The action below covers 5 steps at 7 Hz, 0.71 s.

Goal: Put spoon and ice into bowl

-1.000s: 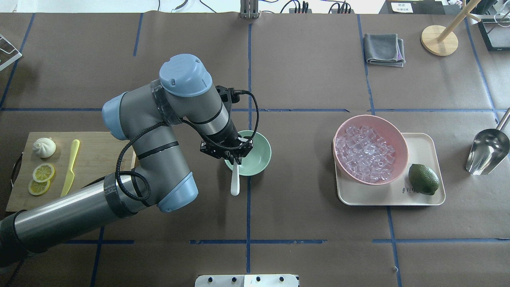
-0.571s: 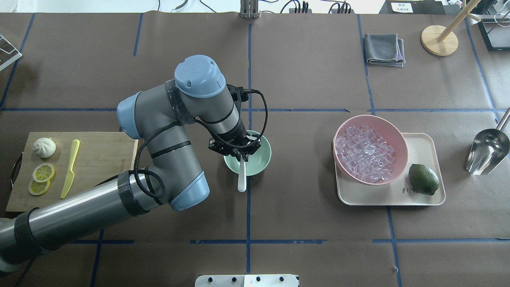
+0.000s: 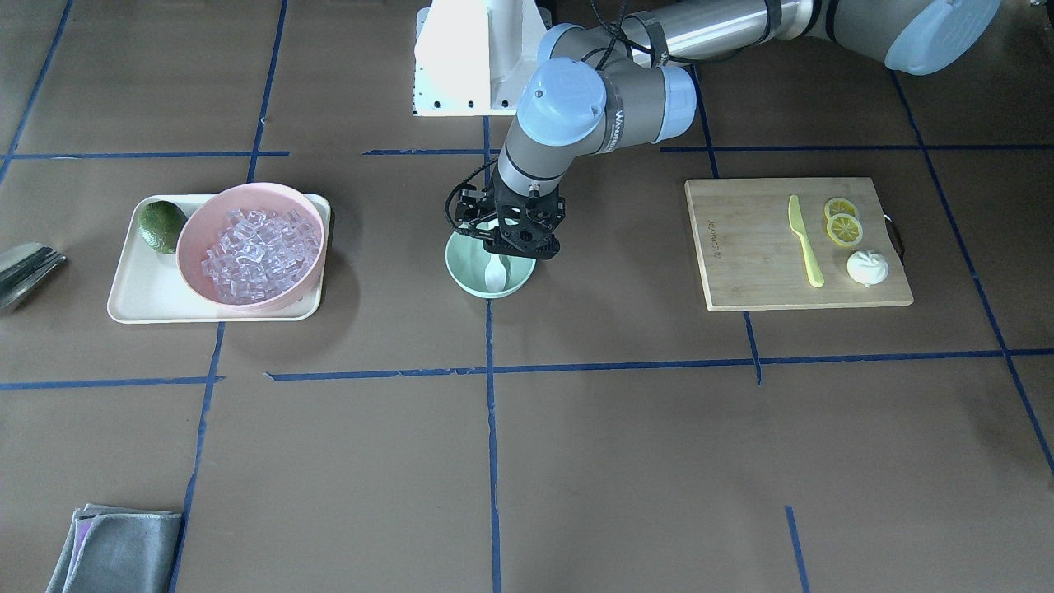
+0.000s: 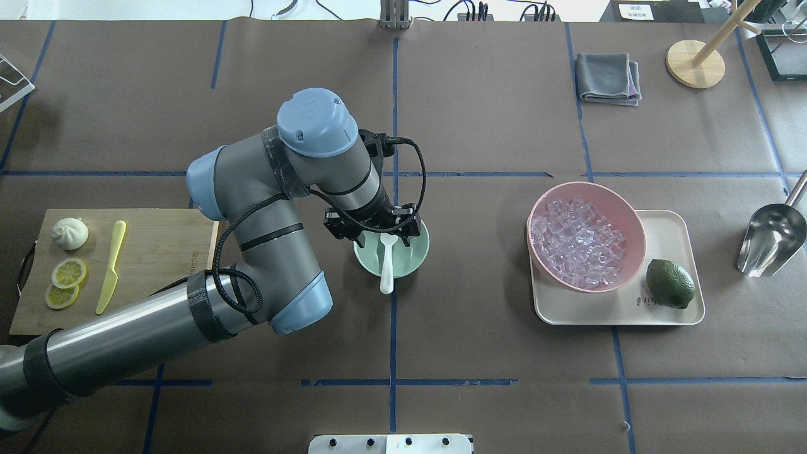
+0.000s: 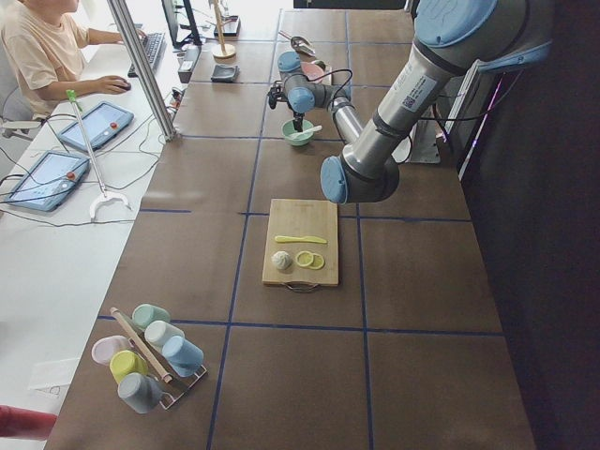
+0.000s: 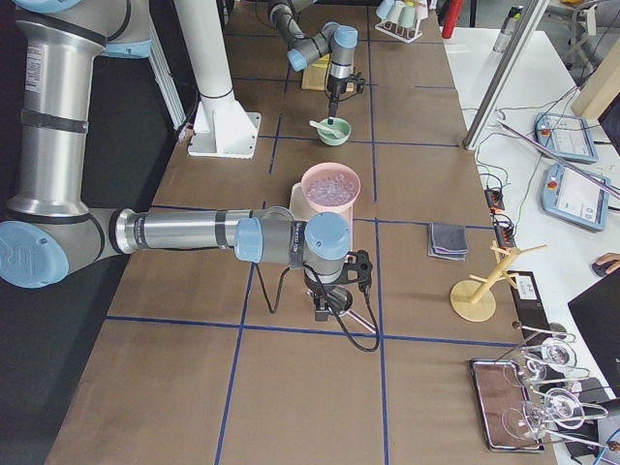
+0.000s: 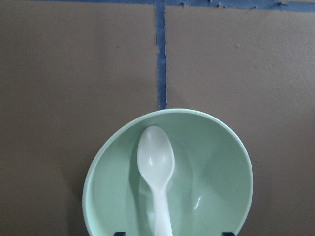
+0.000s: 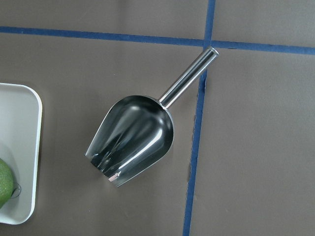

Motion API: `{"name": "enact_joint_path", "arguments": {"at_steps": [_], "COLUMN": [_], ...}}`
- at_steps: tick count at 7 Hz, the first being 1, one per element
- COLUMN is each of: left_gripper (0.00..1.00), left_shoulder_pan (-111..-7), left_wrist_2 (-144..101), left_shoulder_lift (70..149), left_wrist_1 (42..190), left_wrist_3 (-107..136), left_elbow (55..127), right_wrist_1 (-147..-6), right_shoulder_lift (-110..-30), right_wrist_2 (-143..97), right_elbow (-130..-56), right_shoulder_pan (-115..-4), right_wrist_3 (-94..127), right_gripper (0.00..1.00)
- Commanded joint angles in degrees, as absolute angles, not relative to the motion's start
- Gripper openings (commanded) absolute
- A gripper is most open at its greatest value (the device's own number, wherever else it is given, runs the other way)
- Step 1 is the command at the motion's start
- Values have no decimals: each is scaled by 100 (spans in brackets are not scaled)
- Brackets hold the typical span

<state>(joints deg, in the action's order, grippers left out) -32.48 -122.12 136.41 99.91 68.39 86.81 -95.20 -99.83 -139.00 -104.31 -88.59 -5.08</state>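
Resting inside the smooth round bowl (image 7: 211,162) is a glossy oval-scooped spoon (image 7: 155,157).

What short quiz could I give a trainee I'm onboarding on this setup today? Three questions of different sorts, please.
1. True or false: the spoon has its scoop inside the green bowl, with its handle sticking out over the rim.
2. Where is the ice? A) in the pink bowl; B) in the green bowl; C) nowhere in view.
3. Fill in: the left gripper above the green bowl is ____ (open or shut).
Key: 1 true; 2 A; 3 open.
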Motion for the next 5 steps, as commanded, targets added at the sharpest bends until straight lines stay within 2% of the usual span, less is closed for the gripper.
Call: {"name": "enact_joint_path", "arguments": {"at_steps": [1,2,4,5], "left_gripper": [84,84,84,84], "left_shoulder_pan": [-3322,-3557,-4032,-4191], "left_wrist_2": [-12199,-12243,-12410,-12462], "left_shoulder_lift": [13205,12636,11842,11256], "left_wrist_1": [9993,9984,9976,9967], "left_wrist_3": [6864,6829,6751,6106], "left_elbow": [9416,9987,10615,11044], "right_wrist_1": [-9396,-8926,-7180,-7111], "right_shoulder_lift": [-9976,-9976,-9941,-9540], "right_wrist_2": [-14166,-14194,-14081,-13706], "right_elbow": [-10694,-10992,-11179,-11345], "right_shoulder_pan": [-8607,-8178,-7098,-6449], "right_wrist_3": [47,1184,3548,4621], "right_gripper": [99,99,99,99]}}
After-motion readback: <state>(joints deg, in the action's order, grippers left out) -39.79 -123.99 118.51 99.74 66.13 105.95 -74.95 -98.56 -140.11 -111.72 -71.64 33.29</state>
